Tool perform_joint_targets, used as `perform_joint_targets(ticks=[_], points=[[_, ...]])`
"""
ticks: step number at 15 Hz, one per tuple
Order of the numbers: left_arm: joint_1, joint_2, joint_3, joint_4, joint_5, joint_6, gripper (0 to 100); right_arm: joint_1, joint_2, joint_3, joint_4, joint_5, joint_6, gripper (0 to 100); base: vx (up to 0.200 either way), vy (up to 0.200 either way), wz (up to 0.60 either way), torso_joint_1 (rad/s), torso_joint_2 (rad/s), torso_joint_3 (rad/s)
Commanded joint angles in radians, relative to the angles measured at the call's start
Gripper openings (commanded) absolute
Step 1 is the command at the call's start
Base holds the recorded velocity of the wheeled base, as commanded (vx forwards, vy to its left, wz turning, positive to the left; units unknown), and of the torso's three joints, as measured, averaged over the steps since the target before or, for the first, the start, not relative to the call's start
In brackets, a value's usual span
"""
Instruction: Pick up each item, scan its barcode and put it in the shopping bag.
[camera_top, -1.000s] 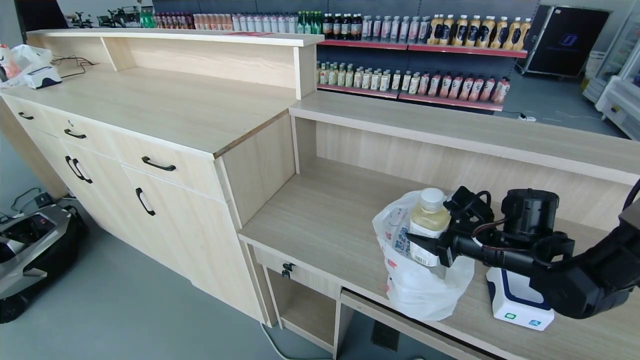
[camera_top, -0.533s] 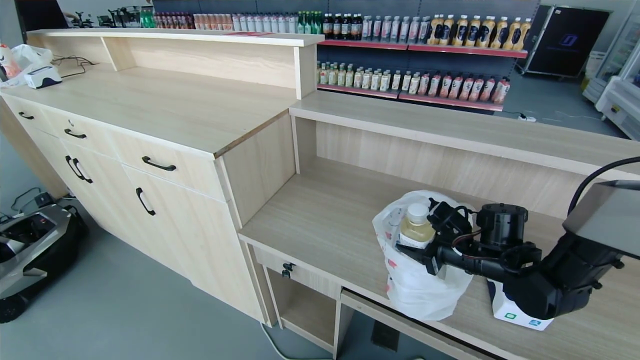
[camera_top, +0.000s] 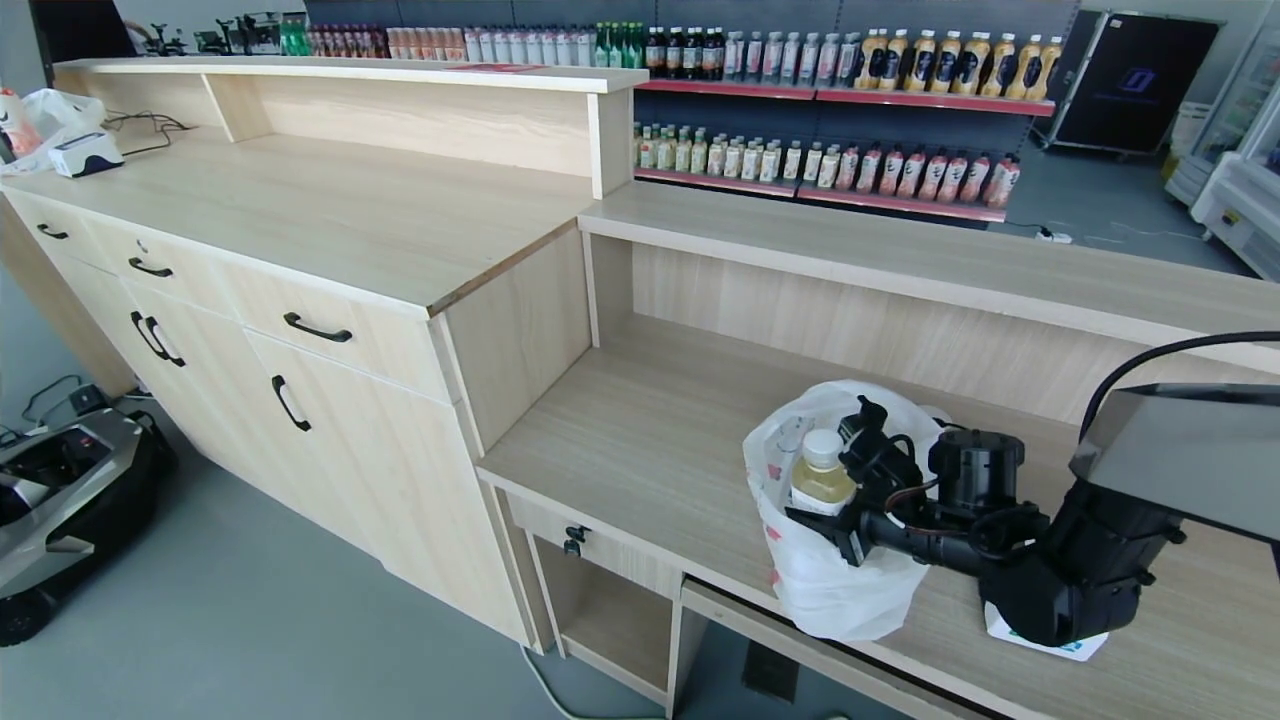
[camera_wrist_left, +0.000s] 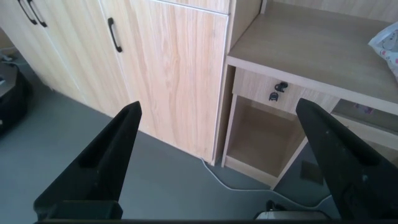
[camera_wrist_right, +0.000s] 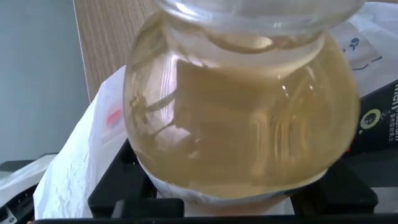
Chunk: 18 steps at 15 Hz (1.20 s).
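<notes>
Holdings at this moment, for your record:

- **Bottle** (camera_top: 818, 487): pale yellow drink with a white cap, standing upright. Its body was down inside the bag's mouth, with cap and shoulders showing above the rim. You could not tell whether it rested on the bottom.
- **Shopping bag** (camera_top: 815, 590): thin white plastic with its mouth open upward. It stood on the lower counter (camera_top: 650, 430), near the front edge.
- **Right gripper** (camera_top: 840, 478): your claw was clamped on the bottle, one finger on either side, reaching in across the bag's rim.
- **Left gripper** (camera_wrist_left: 214, 162): fingers were spread wide with nothing between them. It hung over the floor before the cabinet.
- **Scanner** (camera_top: 1040, 640): white and blue, on the counter near the bag, mostly under your right arm.

Step in hand, as judged: bagging the bottle.

Next move, as judged: you needed to lower until the bag took the weight, then part the fingers. You would then draw out upward without snagging the plastic or tipping the bottle.
</notes>
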<state>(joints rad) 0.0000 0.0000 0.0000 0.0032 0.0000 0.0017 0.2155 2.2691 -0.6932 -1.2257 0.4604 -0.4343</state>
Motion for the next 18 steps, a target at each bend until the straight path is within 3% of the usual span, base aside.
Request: perform_joint_targets(ticks=[1, 2, 3, 8, 13, 18], points=[[0.0, 0.0, 0.0, 0.0, 0.0, 0.0, 100, -0.005, 0.032, -0.002, -0.009, 0.0, -0.001, 0, 0.0, 0.0, 0.0, 0.0, 0.0, 0.0], [0.0, 0.0, 0.0, 0.0, 0.0, 0.0, 100, -0.012, 0.032, 0.001, -0.009, 0.0, -0.001, 0, 0.0, 0.0, 0.0, 0.0, 0.0, 0.0], [0.0, 0.0, 0.0, 0.0, 0.0, 0.0, 100, -0.013, 0.03, 0.003, -0.009, 0.0, -0.001, 100, 0.0, 0.0, 0.0, 0.0, 0.0, 0.0], [0.0, 0.0, 0.0, 0.0, 0.0, 0.0, 100, -0.022, -0.072, -0.003, 0.034, 0.001, 0.043, 100, 0.0, 0.0, 0.0, 0.0, 0.0, 0.0], [0.0, 0.0, 0.0, 0.0, 0.0, 0.0, 100, -0.047, -0.419, 0.014, 0.316, 0.001, 0.108, 100, 0.0, 0.0, 0.0, 0.0, 0.0, 0.0], [0.0, 0.0, 0.0, 0.0, 0.0, 0.0, 100, -0.136, -0.663, 0.119, 0.321, -0.005, 0.095, 100, 0.0, 0.0, 0.0, 0.0, 0.0, 0.0]])
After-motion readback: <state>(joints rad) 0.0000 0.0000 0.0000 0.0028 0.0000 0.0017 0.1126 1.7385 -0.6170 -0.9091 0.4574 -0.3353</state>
